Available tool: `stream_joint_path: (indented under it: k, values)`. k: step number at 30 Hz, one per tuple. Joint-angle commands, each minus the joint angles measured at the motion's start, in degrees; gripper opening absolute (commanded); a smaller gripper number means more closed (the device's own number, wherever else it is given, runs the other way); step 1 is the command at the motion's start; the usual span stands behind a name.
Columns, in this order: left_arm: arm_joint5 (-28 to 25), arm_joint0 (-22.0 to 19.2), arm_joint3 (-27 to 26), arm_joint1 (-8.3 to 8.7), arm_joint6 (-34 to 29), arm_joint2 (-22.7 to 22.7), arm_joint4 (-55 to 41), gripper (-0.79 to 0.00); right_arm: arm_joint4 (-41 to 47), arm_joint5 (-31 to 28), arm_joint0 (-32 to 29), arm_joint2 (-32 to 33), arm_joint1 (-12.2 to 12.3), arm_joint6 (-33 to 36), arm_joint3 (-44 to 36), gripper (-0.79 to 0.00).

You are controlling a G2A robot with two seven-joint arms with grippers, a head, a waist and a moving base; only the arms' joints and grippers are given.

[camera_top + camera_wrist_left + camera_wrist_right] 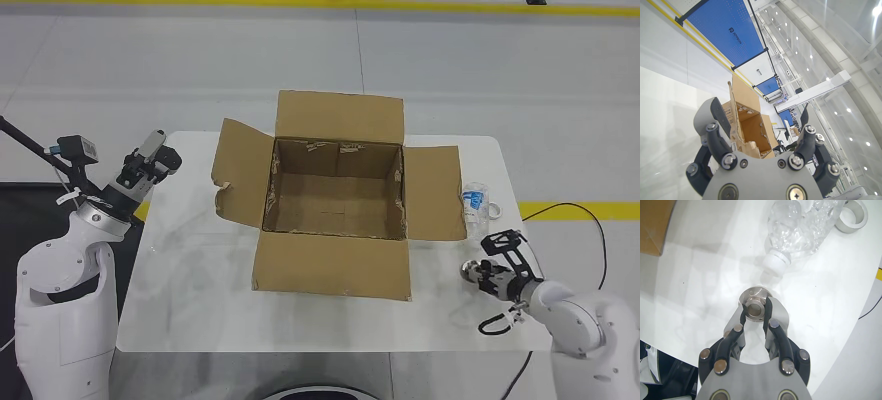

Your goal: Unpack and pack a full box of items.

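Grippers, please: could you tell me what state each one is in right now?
Left gripper: open, holding nothing.
Right gripper: opening around the metal flange, letting it go.

- clear crumpled plastic bottle: base cut off by the right wrist view's edge.
- white ring: partly hidden behind the bottle.
- brown cardboard box: cut off but for one corner there.
- silver flanged metal bushing: sides covered by the pads of the right end effector.

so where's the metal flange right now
The metal flange stands on the table between the right gripper's opening fingers, near the right edge of the table, off the cap of the plastic bottle, right of the cardboard box.
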Motion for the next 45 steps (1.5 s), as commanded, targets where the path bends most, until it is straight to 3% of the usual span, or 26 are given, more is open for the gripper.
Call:
stream_joint_path:
  k: [1, 11, 24, 35, 36, 37, 38, 45]
  values:
    - [0.0, 0.0, 0.0, 0.00, 0.0, 0.0, 0.0, 0.000, 1.9, -0.7, -1.0, 1.1, 0.1, -1.3, -1.2, 0.000]
    - [-0.4, 0.8, -0.7, 0.12, 0.2, 0.2, 0.6, 0.000, 14.5, -6.3, -5.1, 8.3, 1.0, -6.4, -11.4, 0.000]
    - [-2.5, 7.9, -6.4, 2.30, -10.9, 0.9, 14.6, 0.000, 20.9, -12.4, 0.3, 5.2, 2.4, -9.3, -12.8, 0.000]
    - [-4.7, 18.7, -15.9, 2.30, -3.5, 3.7, 17.8, 0.000, 20.8, -16.0, 0.1, 4.5, 3.4, -13.1, -10.8, 0.000]
    - [-5.1, 19.5, -16.4, 2.25, -1.8, 3.8, 18.1, 0.000, 20.7, -17.1, 0.0, 4.6, 3.5, -13.5, -10.8, -0.385]
    - [-5.4, 20.2, -17.0, 2.20, 0.1, 3.9, 18.8, 0.000, 20.9, -18.6, -0.3, 4.7, 3.6, -14.3, -10.5, -0.653]
    - [-5.8, 20.8, -17.5, 2.13, 2.1, 4.1, 19.6, 0.000, 20.9, -19.6, -0.6, 5.0, 3.6, -15.1, -10.1, -0.785]
    - [-6.0, 23.7, -18.8, 1.74, 11.5, 6.8, 23.3, 0.000, 19.7, -24.9, -2.4, 6.0, 4.2, -19.3, -9.7, -0.785]
